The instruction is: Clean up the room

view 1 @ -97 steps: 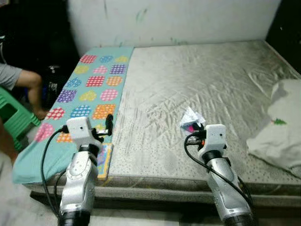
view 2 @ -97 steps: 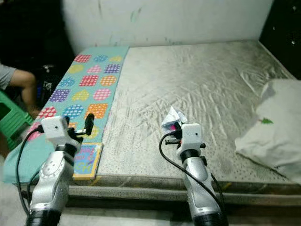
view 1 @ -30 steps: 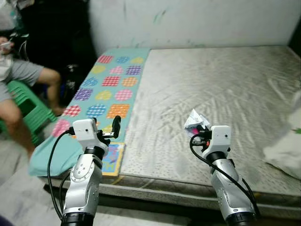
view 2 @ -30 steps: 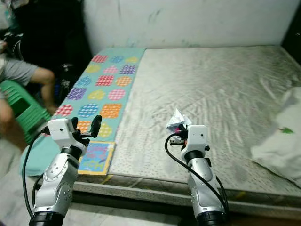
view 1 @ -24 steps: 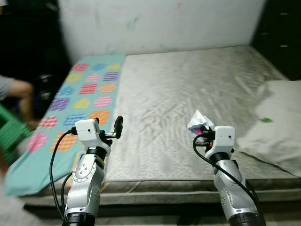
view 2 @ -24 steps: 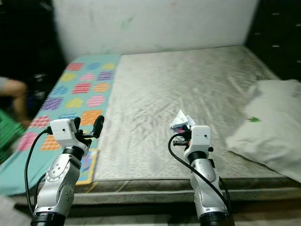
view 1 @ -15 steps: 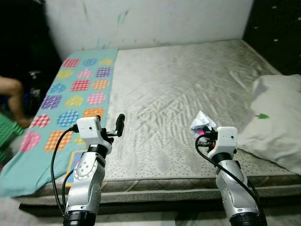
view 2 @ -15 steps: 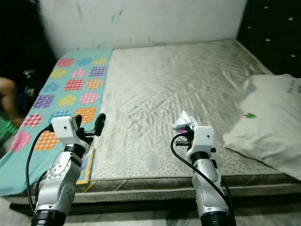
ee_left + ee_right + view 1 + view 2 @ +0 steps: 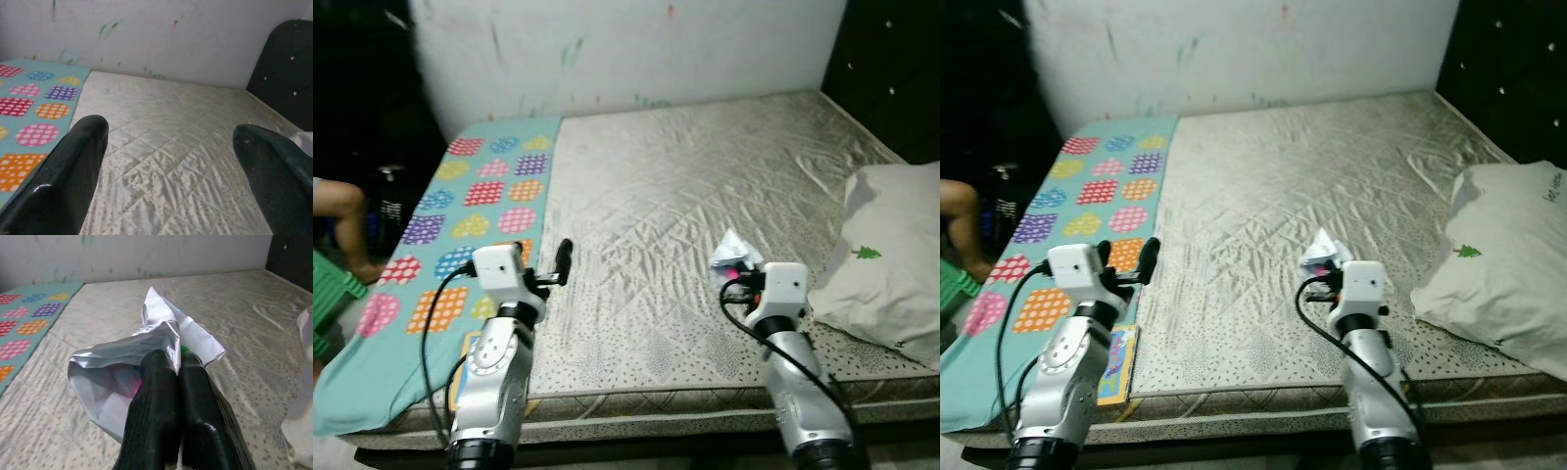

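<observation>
My right gripper (image 9: pixel 741 277) is shut on a crumpled silver wrapper (image 9: pixel 733 250) with pink inside, held above the front part of the grey mattress (image 9: pixel 685 186). In the right wrist view the wrapper (image 9: pixel 146 357) bulges out around the two closed black fingers (image 9: pixel 166 396). Over the mattress near the blanket's edge, my left gripper (image 9: pixel 558 266) is open with nothing between its fingers (image 9: pixel 68 166).
A teal blanket (image 9: pixel 460 215) with coloured patches covers the mattress's left strip. A picture book (image 9: pixel 1116 364) lies at the front left corner. A white pillow (image 9: pixel 891 264) sits at the right. A person's leg (image 9: pixel 342 220) and a green stool (image 9: pixel 328 294) are at far left.
The camera has swung from left to right and is still moving, bringing the pillow more into view. Both grippers hold the same pose, the right one still on the wrapper.
</observation>
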You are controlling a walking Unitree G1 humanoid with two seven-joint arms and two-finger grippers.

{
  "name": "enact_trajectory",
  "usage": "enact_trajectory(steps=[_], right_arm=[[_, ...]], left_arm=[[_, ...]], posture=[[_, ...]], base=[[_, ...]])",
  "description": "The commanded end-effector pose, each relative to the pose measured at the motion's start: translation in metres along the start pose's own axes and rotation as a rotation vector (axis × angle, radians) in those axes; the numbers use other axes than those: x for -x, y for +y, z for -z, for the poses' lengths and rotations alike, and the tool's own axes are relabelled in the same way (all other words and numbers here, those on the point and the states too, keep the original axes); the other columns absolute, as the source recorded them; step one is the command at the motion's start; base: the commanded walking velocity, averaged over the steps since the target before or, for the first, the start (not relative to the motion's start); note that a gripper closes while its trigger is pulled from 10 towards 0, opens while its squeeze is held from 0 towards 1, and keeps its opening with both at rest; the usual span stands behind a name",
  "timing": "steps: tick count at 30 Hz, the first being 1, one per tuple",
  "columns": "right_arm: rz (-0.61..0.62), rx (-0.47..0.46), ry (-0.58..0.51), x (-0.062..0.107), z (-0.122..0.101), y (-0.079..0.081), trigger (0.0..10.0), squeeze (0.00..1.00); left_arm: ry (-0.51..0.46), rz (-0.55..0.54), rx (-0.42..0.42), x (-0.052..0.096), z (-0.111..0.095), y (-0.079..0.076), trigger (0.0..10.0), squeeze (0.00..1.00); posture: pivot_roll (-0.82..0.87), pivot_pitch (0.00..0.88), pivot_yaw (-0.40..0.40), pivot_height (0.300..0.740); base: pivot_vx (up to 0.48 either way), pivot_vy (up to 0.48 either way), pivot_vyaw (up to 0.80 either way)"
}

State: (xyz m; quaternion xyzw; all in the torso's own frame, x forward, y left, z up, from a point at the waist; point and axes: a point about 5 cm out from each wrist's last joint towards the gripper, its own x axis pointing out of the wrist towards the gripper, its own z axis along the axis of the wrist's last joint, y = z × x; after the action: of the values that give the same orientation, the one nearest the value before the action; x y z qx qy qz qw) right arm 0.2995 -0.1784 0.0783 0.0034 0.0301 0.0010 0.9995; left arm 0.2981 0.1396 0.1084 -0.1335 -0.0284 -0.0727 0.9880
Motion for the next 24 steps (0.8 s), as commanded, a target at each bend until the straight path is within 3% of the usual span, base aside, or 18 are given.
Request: enact_trajectory(steps=[1,18,24], right_arm=[[-0.030,-0.011,-0.002,-0.0023,-0.0003,0.0122,10.0,0.00],[-0.031,-0.001,-0.002,-0.0021,0.0006,0.0095,10.0,0.00],[-0.036,0.001,0.004,-0.0012,0.0022,0.0102,10.0,0.00]], left_arm=[[0.002,-0.037,-0.017,0.0018,-0.0013,0.0100,10.0,0.00],[0.011,-0.058,0.014,0.0034,0.0026,0.0079,10.0,0.00],[0.014,-0.058,0.013,0.0051,0.0043,0.0079,10.0,0.00]], posture=[[-0.21,0.000,0.117,0.740],[-0.21,0.000,0.108,0.740],[-0.21,0.000,0.104,0.740]], base=[[0.000,0.000,0.00],[0.000,0.000,0.00],[0.000,0.456,0.00]])
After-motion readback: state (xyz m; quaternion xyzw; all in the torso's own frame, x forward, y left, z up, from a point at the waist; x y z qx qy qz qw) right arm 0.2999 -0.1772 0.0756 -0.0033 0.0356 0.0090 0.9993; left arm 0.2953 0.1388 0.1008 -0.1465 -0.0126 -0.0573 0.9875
